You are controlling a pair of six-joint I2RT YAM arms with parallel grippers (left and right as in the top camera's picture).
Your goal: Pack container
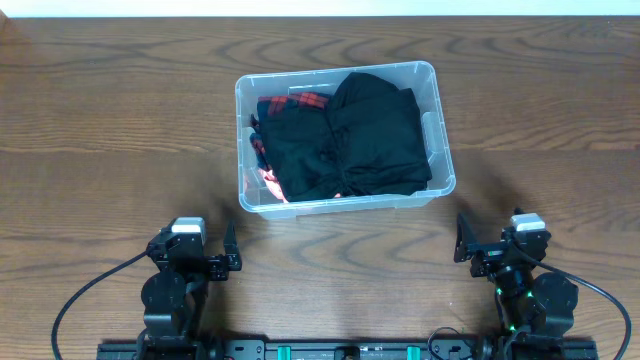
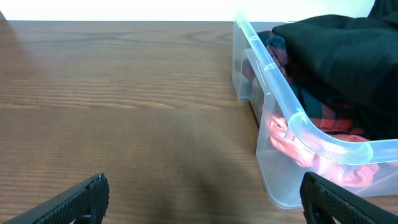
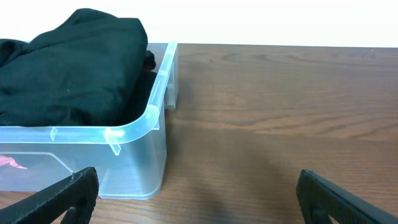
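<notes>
Wood-grain surface [image 1: 110, 120]: dark brown, carrying one bin and both arms.

1. Container [image 1: 350, 204]: clear plastic bin with rounded corners, upright at mid-surface, slightly skewed, loaded with clothing.
2. Black garment [image 1: 378, 130]: folded, fills the container's right half and bulges above its rim. It is probably the top layer.
3. Red plaid fabric [image 1: 306, 100]: at the container's far-left side, mostly tucked under black cloth.
4. Pink fabric [image 1: 272, 186]: pressed against the container's near-left corner and apparently lowest in the stack.
5. Left pincer [image 2: 205, 190]: released, jaws wide, nothing between them. It sits off the container's near-left corner, apart from it.
6. Right pincer [image 3: 196, 182]: released likewise, off the container's near-right corner.

Assessment: no loose item lies outside the container, and both pincers stand off from it. Packing looks finished, or the arms are waiting for a further item.
</notes>
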